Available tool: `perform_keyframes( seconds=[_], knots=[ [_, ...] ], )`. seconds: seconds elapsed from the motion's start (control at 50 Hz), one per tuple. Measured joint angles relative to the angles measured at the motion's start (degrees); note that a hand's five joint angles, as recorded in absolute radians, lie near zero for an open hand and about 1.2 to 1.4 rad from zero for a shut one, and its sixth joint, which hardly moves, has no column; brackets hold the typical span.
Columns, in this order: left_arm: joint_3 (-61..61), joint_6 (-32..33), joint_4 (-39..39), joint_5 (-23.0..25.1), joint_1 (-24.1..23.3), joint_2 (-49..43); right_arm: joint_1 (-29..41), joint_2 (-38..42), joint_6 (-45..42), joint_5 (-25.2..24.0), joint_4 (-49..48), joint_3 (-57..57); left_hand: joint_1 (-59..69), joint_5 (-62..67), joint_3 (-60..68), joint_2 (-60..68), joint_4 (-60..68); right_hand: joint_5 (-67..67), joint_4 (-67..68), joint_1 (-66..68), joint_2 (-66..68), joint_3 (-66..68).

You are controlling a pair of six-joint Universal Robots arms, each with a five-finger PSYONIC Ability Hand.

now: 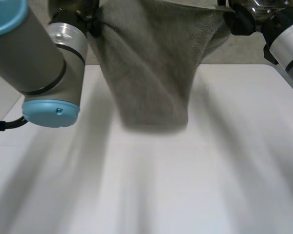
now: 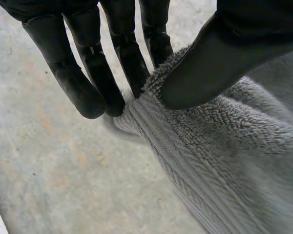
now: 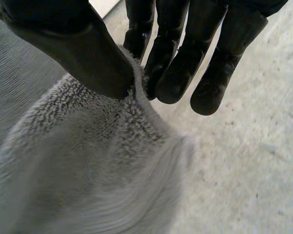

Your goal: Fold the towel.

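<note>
while it hangs above the table (image 1: 234, 170), grey towel (image 1: 151, 73), left hand (image 2: 219, 63) pinching its edge, right hand (image 3: 88, 53) pinching its edge

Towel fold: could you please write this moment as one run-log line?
towel: held up, hanging over table | left robot hand: pinching its top edge | right robot hand: pinching its top edge

The head camera sits between and behind the arms, looking steeply down at the white tabletop (image 1: 224, 161), with the left arm (image 1: 34, 53) close to the lens. Each wrist camera looks along its own palm from very near. The left robot hand (image 2: 122, 48) and the right robot hand (image 3: 176, 53) hang before their lenses, with the floor (image 2: 39, 161) beyond. All three views share the grey towel (image 1: 151, 73): the head camera takes in its hanging span, while each wrist camera catches the edge at its fingers.
</note>
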Motion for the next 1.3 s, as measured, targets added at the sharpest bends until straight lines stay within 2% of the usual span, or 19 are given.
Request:
perform_keyframes(
  seconds=[0.18,0.34,0.5,0.66,0.72,0.76,0.86,1.08,1.18,1.2,1.24,1.26,1.3],
  knots=[
    [-19.23,0.17,1.72,3.08,-0.14,3.37,0.14,-0.36,-11.36,0.11,10.75,8.87,0.0,0.0,0.14,0.0,0.0,0.0,0.0,0.0,0.0,0.0],
    [-38.97,0.22,6.5,4.09,0.48,3.38,-0.37,0.56,-19.96,-1.34,11.36,23.03,0.01,0.0,0.19,0.0,0.0,0.0,0.0,0.01,0.0,0.0],
    [-51.56,0.51,10.81,4.29,0.63,3.38,-0.62,2.12,-25.67,-2.07,11.33,32.22,0.01,0.0,0.24,0.01,0.0,0.01,0.0,0.01,0.0,0.01],
    [-54.24,0.96,11.25,4.29,0.44,4.76,-0.47,2.47,-26.35,-1.32,11.34,34.23,0.01,0.0,0.24,0.01,0.0,-1.01,-0.87,-1.05,-0.91,-0.73],
    [-54.18,0.97,11.43,4.28,0.47,5.86,-0.49,2.47,-26.15,-1.28,11.04,34.78,0.01,0.0,0.24,0.01,0.0,-10.54,-10.16,-9.95,-9.54,-9.43],
    [-54.1,0.96,11.85,4.28,0.51,6.57,-0.54,2.51,-25.97,-1.29,10.59,35.35,0.01,0.0,0.24,0.01,0.0,-22.28,-22.15,-22.42,-21.46,-21.8],
    [-54.36,0.94,13.48,4.28,0.62,7.13,-0.82,2.81,-25.45,-0.93,8.49,36.62,0.01,0.0,0.24,0.01,0.0,-30.79,-29.41,-30.29,-28.36,-29.1],
    [-56.5,1.01,20.01,4.24,1.68,6.54,-3.13,4.65,-24.35,7.54,0.58,38.33,0.03,0.0,0.25,0.01,0.0,-37.41,-35.73,-35.74,-34.08,-34.91],
    [-56.96,1.01,20.92,4.26,2.21,6.39,-3.8,5.98,-24.27,9.52,-0.43,38.25,0.04,0.0,0.24,0.01,0.0,-36.27,-35.34,-35.24,-33.7,-34.57],
    [-57.01,0.99,20.99,4.27,2.29,6.37,-4.04,6.45,-24.15,9.71,-0.54,38.13,0.04,0.0,0.24,0.01,0.0,-31.94,-31.93,-32.06,-30.98,-31.64],
    [-57.04,0.97,21.02,4.27,2.4,6.36,-4.31,7.07,-23.85,9.78,-0.6,37.96,0.09,0.0,0.24,0.01,0.0,-24.34,-24.4,-23.61,-22.2,-24.09],
    [-57.08,0.96,21.02,4.28,2.5,6.36,-4.53,7.49,-23.45,9.76,-0.61,37.77,0.07,-0.03,0.13,-0.02,-0.06,-13.36,-13.5,-12.38,-11.09,-13.33],
    [-57.15,0.92,21.04,4.28,2.69,6.36,-4.92,8.02,-22.65,9.6,-0.54,37.43,-0.45,-0.54,-3.42,-0.74,-2.65,-1.84,-1.69,-2.21,-0.34,-1.17]
  ],
)
